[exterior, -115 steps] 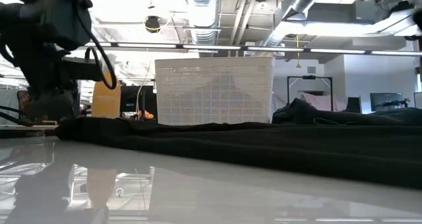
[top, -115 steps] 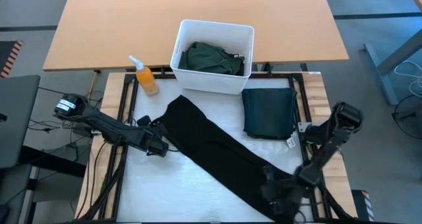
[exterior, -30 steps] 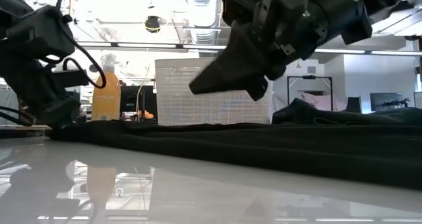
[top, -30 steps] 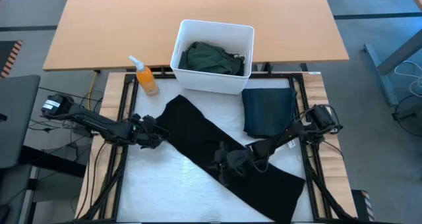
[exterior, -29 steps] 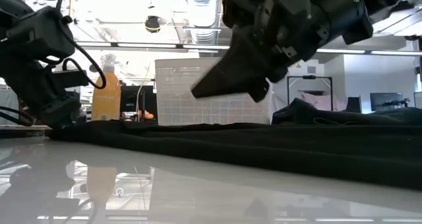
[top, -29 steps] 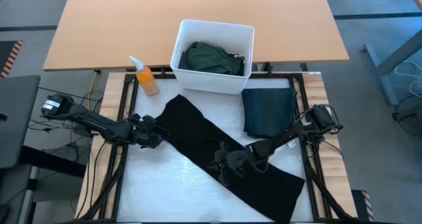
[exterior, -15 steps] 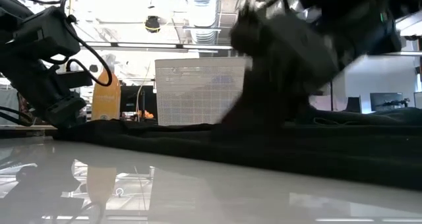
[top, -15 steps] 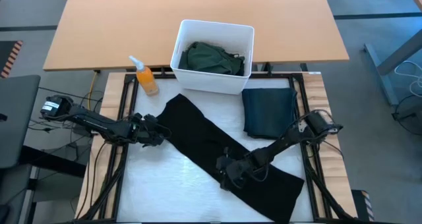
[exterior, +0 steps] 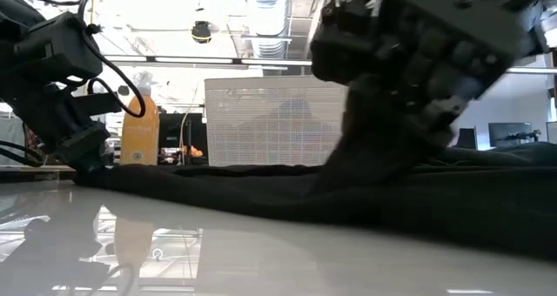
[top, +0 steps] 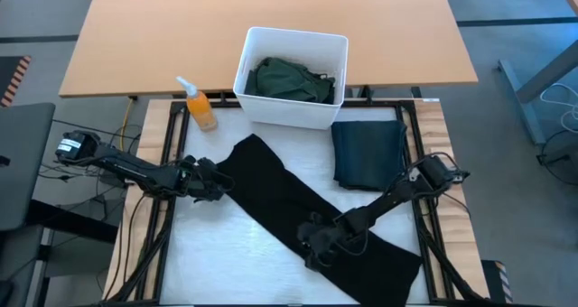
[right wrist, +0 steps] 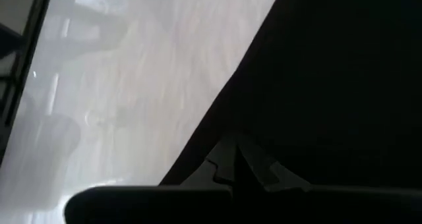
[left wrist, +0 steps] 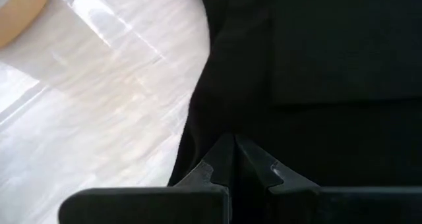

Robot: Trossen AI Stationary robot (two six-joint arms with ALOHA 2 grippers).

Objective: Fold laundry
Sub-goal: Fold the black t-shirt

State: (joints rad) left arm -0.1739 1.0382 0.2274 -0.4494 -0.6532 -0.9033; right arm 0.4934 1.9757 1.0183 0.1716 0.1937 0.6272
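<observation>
We are working on the long black cloth trousers [top: 298, 212], which are lying diagonally across the glossy white table top [top: 226, 262], running from the far left, near the orange spray bottle [top: 199, 106], down to the near right corner; they are looking limp and light, likely to sag and slide on the slick surface, so we are judging that edges and hems are the places to grip, not the flat middle. Our left gripper [top: 215, 182] is sitting at the trousers' far-left edge, its fingers [left wrist: 210, 173] pressed together with the dark cloth edge running between them, so it seems to be pinching that edge; our right gripper [top: 318, 239] is sitting low on the middle of the trousers, its fingers [right wrist: 221, 159] also pressed together at the cloth's edge, and in the low view the fabric is rising in a peak beneath it, so it appears to be pinching cloth too. Beyond, a dark green folded garment [top: 368, 153] is lying at the far right; a white rectangular plastic bin [top: 248, 72] is holding a crumpled green garment [top: 291, 79].
</observation>
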